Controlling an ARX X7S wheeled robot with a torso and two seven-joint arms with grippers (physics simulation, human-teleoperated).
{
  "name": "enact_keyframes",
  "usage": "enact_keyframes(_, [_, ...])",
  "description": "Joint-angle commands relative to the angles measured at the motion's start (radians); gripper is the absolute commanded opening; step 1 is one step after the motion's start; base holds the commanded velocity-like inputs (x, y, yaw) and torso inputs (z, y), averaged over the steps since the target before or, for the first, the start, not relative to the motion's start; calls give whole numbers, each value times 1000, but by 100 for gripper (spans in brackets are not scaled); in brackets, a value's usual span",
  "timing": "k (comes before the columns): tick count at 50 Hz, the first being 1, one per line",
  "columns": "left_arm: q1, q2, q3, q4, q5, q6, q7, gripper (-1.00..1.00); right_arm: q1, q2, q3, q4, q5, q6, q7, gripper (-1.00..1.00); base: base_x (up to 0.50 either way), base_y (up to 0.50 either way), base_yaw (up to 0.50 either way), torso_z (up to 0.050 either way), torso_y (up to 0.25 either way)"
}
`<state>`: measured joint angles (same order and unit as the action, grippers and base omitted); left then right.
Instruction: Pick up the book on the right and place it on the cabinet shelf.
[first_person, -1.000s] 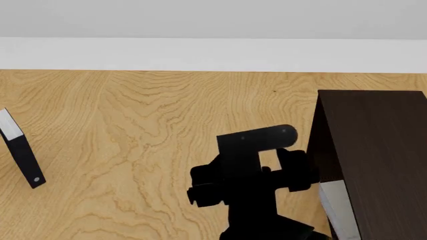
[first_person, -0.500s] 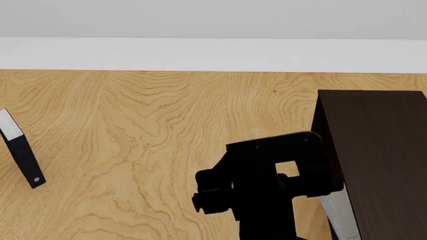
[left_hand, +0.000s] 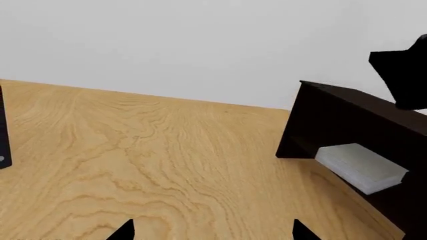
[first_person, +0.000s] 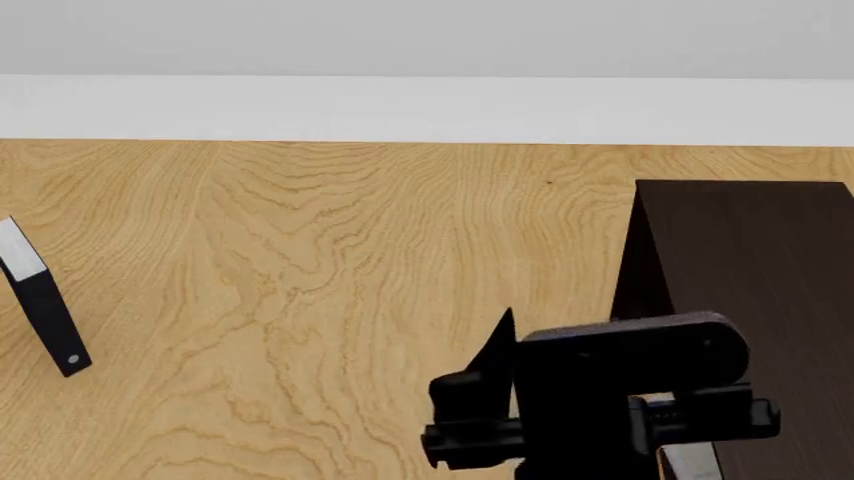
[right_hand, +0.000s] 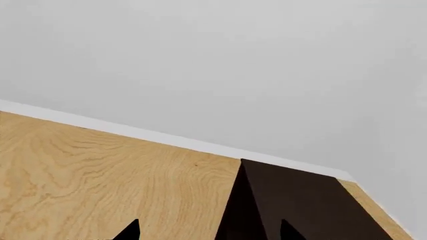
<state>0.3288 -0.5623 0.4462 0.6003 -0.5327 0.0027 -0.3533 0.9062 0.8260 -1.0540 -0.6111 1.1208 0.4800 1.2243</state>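
The light-grey book (left_hand: 360, 167) lies flat on a shelf board (left_hand: 390, 202) inside the very dark brown cabinet (left_hand: 347, 117). In the head view only a sliver of it (first_person: 691, 462) shows under the cabinet's top (first_person: 761, 270). My right gripper (right_hand: 210, 232) is open and empty, apart from the book, looking over the cabinet's top (right_hand: 293, 200). Its arm (first_person: 601, 395) is low in the head view, beside the cabinet's left side. My left gripper (left_hand: 213, 235) is open and empty over bare wood, left of the cabinet.
A slim black book with a small round mark (first_person: 47, 315) stands on the wooden surface (first_person: 334, 280) at the far left; its edge also shows in the left wrist view (left_hand: 3, 135). A white wall (first_person: 427, 100) runs along the back.
My right arm has moved toward the near edge and to the right, turning as it went. It now covers more of the grey book. The books and cabinet have not moved.
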Motion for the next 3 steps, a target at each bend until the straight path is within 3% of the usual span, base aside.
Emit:
enact_keyframes(1, [3, -1, 1, -10, -9, 1, -3, 100, -30, 74, 3, -124, 5, -4, 41, 100, 0, 0, 0, -10, 0])
enact_keyframes(3, [3, -1, 0, -12, -7, 3, -5, 100, -40, 88, 2, -145, 5, -7, 50, 100, 0, 0, 0, 0, 0])
